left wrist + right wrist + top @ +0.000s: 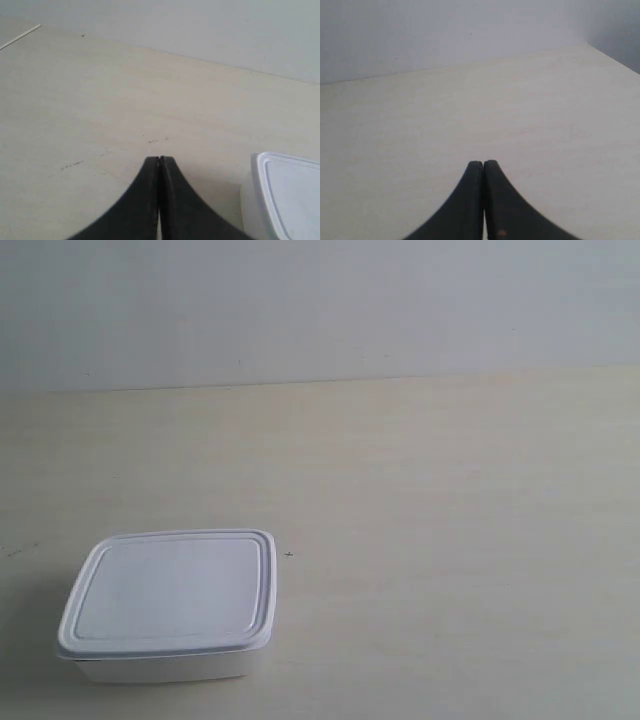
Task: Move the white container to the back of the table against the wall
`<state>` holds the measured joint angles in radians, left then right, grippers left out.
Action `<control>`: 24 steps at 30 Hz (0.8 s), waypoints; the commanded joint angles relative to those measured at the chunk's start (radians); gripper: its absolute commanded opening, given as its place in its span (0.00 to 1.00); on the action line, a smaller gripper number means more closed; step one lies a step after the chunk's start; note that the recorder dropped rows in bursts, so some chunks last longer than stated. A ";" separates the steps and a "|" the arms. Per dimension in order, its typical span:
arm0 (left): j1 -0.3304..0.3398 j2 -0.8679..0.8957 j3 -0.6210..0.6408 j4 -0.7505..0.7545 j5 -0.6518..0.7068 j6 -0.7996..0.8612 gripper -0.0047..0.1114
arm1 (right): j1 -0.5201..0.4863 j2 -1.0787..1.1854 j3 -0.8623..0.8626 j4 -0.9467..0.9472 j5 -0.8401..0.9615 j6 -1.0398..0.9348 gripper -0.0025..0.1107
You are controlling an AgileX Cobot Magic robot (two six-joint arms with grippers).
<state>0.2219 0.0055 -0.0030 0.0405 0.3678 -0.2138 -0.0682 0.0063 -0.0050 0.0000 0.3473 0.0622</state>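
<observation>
The white container (170, 604) sits on the table (430, 540) near the exterior view's lower left, lid on, well short of the wall (320, 305). No arm shows in the exterior view. In the left wrist view my left gripper (159, 159) is shut with nothing between its black fingers, and a corner of the white container (285, 195) lies beside it, a short gap apart. My right gripper (483, 162) is shut too and empty, over bare table (420, 130), with the container out of that view.
The wall meets the table along a straight line (320, 381) at the back. A table edge (20, 36) shows in the left wrist view, and a table corner (587, 46) in the right wrist view. Small dark specks (152, 141) mark the surface.
</observation>
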 commanded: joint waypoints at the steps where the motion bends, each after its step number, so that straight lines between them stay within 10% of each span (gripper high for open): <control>1: -0.005 -0.006 0.003 0.006 -0.004 0.007 0.04 | -0.007 -0.006 0.005 0.000 -0.004 -0.010 0.02; 24: -0.005 -0.006 0.003 0.028 -0.203 0.033 0.04 | -0.007 -0.006 0.005 0.000 -0.176 -0.010 0.02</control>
<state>0.2219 0.0055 -0.0030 0.0698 0.2103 -0.1535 -0.0682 0.0063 -0.0050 0.0000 0.2036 0.0622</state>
